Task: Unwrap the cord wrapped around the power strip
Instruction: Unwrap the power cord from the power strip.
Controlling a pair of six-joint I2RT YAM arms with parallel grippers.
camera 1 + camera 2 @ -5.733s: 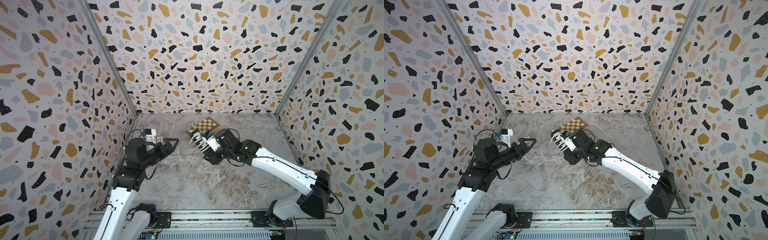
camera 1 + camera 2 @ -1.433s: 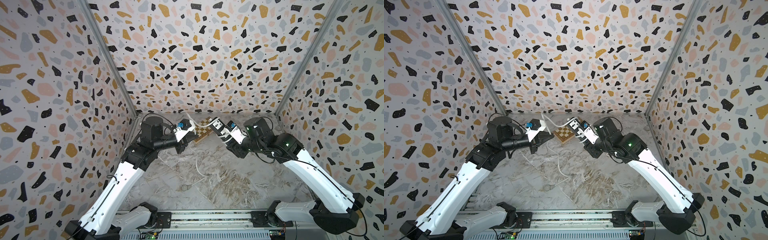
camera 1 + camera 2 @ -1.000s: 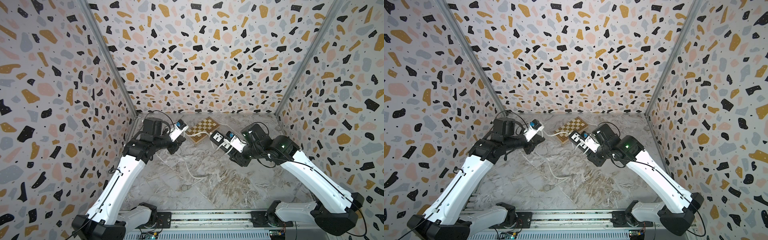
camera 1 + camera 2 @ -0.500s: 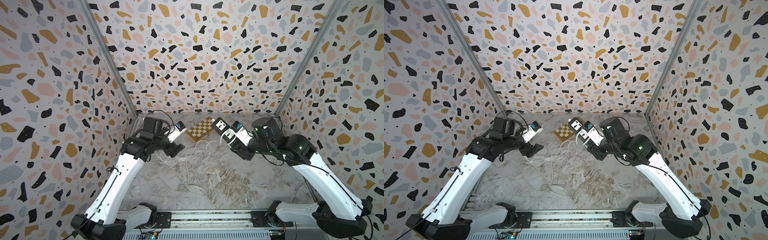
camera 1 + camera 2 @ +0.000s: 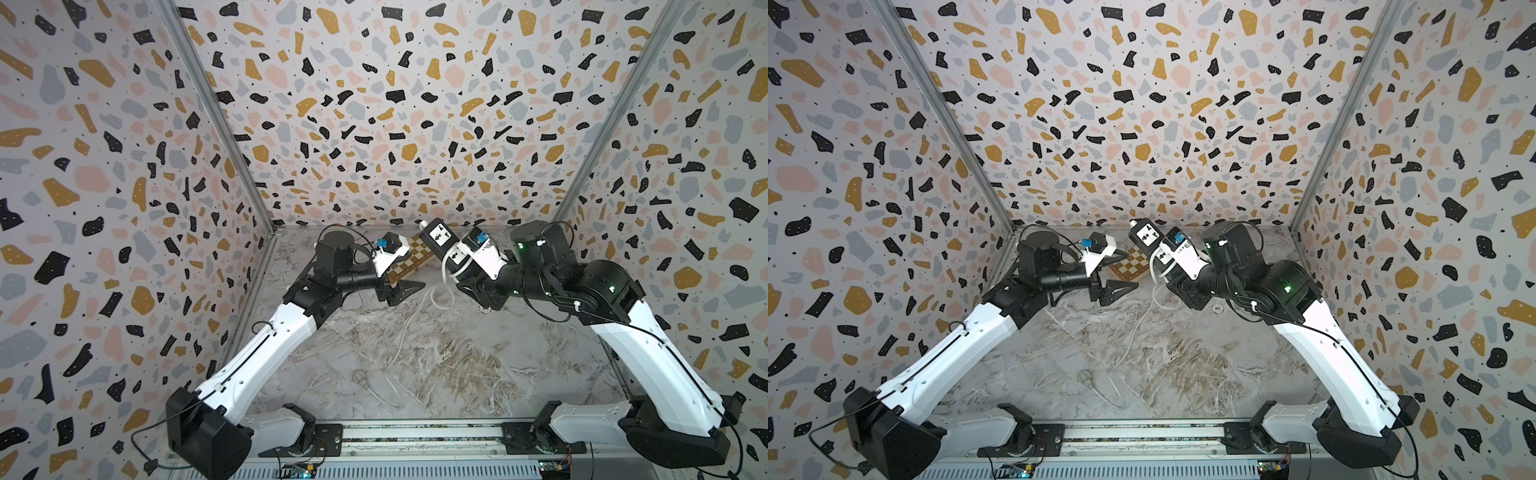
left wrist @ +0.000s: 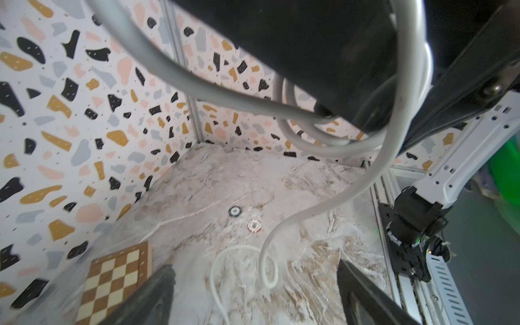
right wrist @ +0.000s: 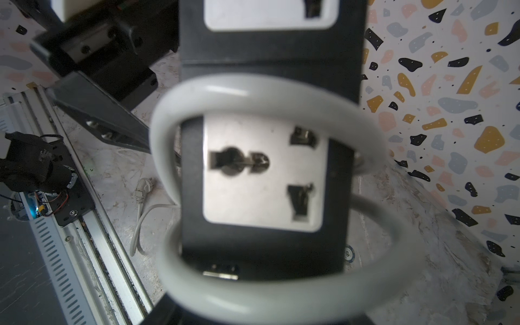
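Observation:
The black power strip (image 5: 439, 244) is held up in the air near the back wall, and my right gripper (image 5: 460, 270) is shut on its lower end. In the right wrist view its white socket face (image 7: 264, 171) fills the frame. The white cord (image 5: 446, 266) still loops loosely around the strip (image 7: 264, 92), then hangs down to the floor (image 5: 1138, 328) and ends in a white plug (image 5: 360, 376). My left gripper (image 5: 401, 291) stands open just left of the hanging cord (image 6: 332, 202), with nothing between its fingers (image 6: 152, 298).
A small chessboard (image 5: 1132, 264) lies at the back, under and between the two grippers (image 6: 118, 275). Two poker chips (image 6: 234, 211) (image 6: 254, 225) lie on the marble floor toward the right wall. Patterned walls close in three sides; a rail (image 5: 415, 434) runs along the front.
My left gripper has let go of the cord and opened wide. The right arm has raised the strip toward the back, and the freed cord now dangles to the floor.

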